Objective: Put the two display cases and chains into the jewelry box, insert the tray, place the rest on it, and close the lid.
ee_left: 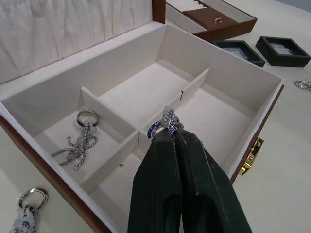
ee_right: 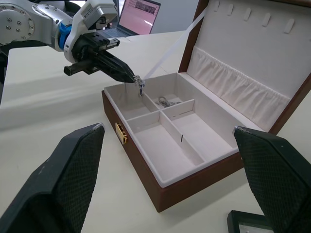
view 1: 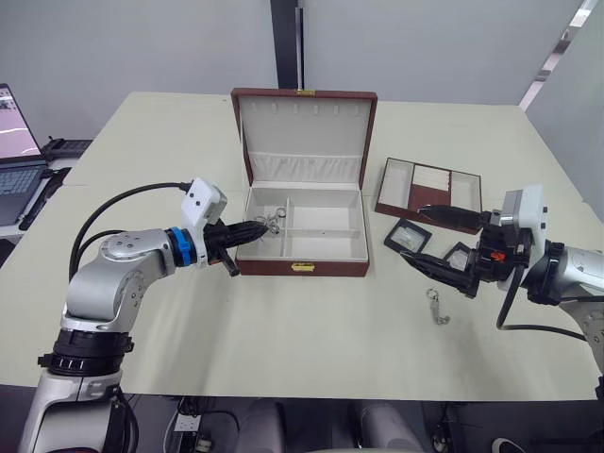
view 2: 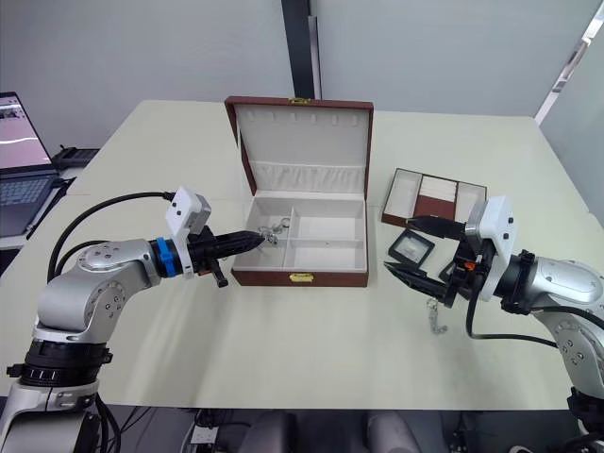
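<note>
Left gripper (ee_left: pixel 171 127), jaws pinched on a chain (ee_left: pixel 165 121), hangs over the jewelry box (view 1: pixel 302 267), ready to drop it in, probably the near-left compartment. Another chain (ee_left: pixel 77 143) lies beyond. Right gripper (view 1: pixel 437 245), jaws wide and empty, waits above the display cases (view 1: pixel 409 236).

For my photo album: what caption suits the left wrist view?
Left claw shut on a silver chain, held over the open jewelry box.

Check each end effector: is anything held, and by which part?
The left end effector is shut on a chain, pinching one end of it over the jewelry box. The right end effector is open and holds nothing.
</note>
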Robot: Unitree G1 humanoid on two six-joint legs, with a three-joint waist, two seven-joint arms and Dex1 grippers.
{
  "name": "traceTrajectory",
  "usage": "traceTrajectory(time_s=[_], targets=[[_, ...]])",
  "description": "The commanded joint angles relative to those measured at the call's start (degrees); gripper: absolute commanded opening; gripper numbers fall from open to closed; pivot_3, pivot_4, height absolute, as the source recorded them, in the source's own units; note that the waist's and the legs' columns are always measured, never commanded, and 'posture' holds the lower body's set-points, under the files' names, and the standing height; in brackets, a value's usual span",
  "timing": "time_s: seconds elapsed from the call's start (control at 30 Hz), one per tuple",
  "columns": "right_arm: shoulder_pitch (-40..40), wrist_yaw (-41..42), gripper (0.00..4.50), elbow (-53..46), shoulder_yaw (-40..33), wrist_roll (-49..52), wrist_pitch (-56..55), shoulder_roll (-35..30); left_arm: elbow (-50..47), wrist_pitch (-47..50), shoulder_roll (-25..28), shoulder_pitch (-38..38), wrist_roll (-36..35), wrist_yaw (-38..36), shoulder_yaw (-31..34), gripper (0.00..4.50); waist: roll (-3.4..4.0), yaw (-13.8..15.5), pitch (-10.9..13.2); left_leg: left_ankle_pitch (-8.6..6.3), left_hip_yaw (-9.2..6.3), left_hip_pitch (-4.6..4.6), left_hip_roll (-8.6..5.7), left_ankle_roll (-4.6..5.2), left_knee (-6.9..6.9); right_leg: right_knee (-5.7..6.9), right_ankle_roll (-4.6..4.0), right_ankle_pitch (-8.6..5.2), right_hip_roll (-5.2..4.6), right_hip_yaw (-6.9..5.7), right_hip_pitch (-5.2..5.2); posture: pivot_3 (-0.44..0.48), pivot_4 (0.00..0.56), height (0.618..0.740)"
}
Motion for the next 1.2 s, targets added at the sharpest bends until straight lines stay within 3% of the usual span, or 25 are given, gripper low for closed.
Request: traceTrajectory(time_s=[0.03, 0.5, 0.73, 0.9, 1.2], targets=[[-0.9, 0.6, 4.50, -0.1, -0.8, 0.1, -0.8, -1.1, -2.2, 0.1, 0.6, -0.1, -0.6, 0.5, 2.3, 0.43, 0.00, 0.0, 0.0, 0.00, 0.00, 0.00, 0.00, 0.00, 0.00, 0.00, 0.00, 0.00, 0.00, 0.00, 0.00, 0.000, 0.150, 0.740], [-0.7, 1.7, 4.50, 1.7, -1.5, -0.2, -1.3, -1.7, -2.2, 1.4, 1.5, 0.3, -2.1, 0.0, 4.6, 4.49, 0.00, 0.0, 0.0, 0.00, 0.00, 0.00, 0.00, 0.00, 0.01, 0.00, 0.00, 0.00, 0.00, 0.00, 0.01, 0.000, 0.150, 0.740], [5.6, 4.8, 4.50, 9.1, -8.0, -3.1, -4.1, -4.9, 1.9, 0.2, 6.9, 3.8, -3.8, -2.5, 14.0, 4.49, -0.02, 0.0, 0.0, 0.00, 0.02, 0.00, 0.00, 0.00, 0.00, -0.02, 0.00, 0.00, -0.01, 0.01, 0.00, 0.000, 0.150, 0.740], [9.0, 6.7, 4.50, 19.5, -10.1, -7.6, -9.5, -4.9, 7.1, -4.7, 9.9, 10.1, -1.1, -2.6, 19.9, 4.49, -0.01, -0.1, 0.0, 0.00, 0.04, 0.06, 0.01, 0.00, 0.00, -0.01, -0.01, -0.01, -0.01, 0.01, 0.01, 0.000, 0.150, 0.740], [8.7, 5.5, 4.50, 36.7, -9.4, -14.6, -20.7, -1.1, 9.9, -14.3, 5.6, 22.1, 2.8, 4.2, 27.3, 4.49, 0.00, -0.1, 0.0, 0.00, 0.10, 0.07, 0.02, 0.00, -0.01, 0.01, 0.00, 0.00, -0.04, 0.03, 0.01, 0.000, 0.150, 0.740]])
